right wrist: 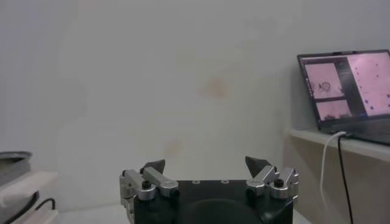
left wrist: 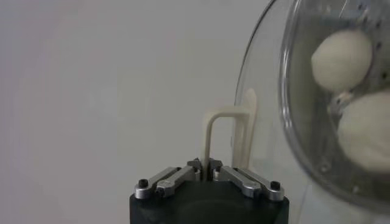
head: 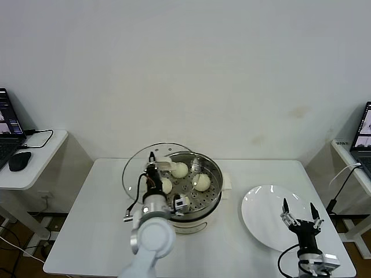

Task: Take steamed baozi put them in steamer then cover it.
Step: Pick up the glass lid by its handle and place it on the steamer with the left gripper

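The steamer [head: 210, 202] stands at the table's middle with three baozi [head: 180, 169] showing on its perforated tray; one is partly hidden behind my left arm. My left gripper [head: 152, 169] is shut on the cream handle [left wrist: 226, 131] of the glass cover [head: 132, 168]. It holds the cover roughly level over the steamer's left side. In the left wrist view the gripper [left wrist: 206, 163] clamps the handle, and two baozi [left wrist: 341, 59] show through the glass [left wrist: 262, 134]. My right gripper [head: 299, 212] is open and empty over the white plate [head: 261, 217], and also shows in its wrist view [right wrist: 206, 164].
A side table [head: 40, 159] on the left carries a laptop, a mouse [head: 19, 160] and cables. Another laptop [head: 365, 136] sits on a table on the right and shows in the right wrist view [right wrist: 347, 85]. The white wall is close behind the table.
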### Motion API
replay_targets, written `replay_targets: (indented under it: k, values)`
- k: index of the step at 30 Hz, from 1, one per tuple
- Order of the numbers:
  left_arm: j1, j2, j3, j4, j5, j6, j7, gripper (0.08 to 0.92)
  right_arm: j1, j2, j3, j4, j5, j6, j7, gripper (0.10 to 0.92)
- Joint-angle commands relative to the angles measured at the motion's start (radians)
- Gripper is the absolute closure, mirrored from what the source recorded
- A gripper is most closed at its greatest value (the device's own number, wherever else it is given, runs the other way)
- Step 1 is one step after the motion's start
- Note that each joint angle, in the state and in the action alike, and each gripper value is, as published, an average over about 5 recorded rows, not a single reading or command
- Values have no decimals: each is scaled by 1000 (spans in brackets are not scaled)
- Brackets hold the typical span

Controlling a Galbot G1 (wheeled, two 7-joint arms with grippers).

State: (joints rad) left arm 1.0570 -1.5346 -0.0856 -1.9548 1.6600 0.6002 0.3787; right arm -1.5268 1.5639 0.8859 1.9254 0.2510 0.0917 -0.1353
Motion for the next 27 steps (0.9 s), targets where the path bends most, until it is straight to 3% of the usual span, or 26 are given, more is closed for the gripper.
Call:
replay_targets:
  k: [1, 7, 27]
  values:
    - [-63, -68, 115, 85, 7, 3, -15, 854, 3, 12, 5, -10, -13, 3, 0, 203]
    - [-74, -70, 138, 137, -10, 4, -60, 854, -2, 12, 13, -14, -14, 8, 0, 203]
    - [-22, -71, 120, 147, 9, 5, -74, 854, 18, 12, 6, -35, -23, 11, -1, 203]
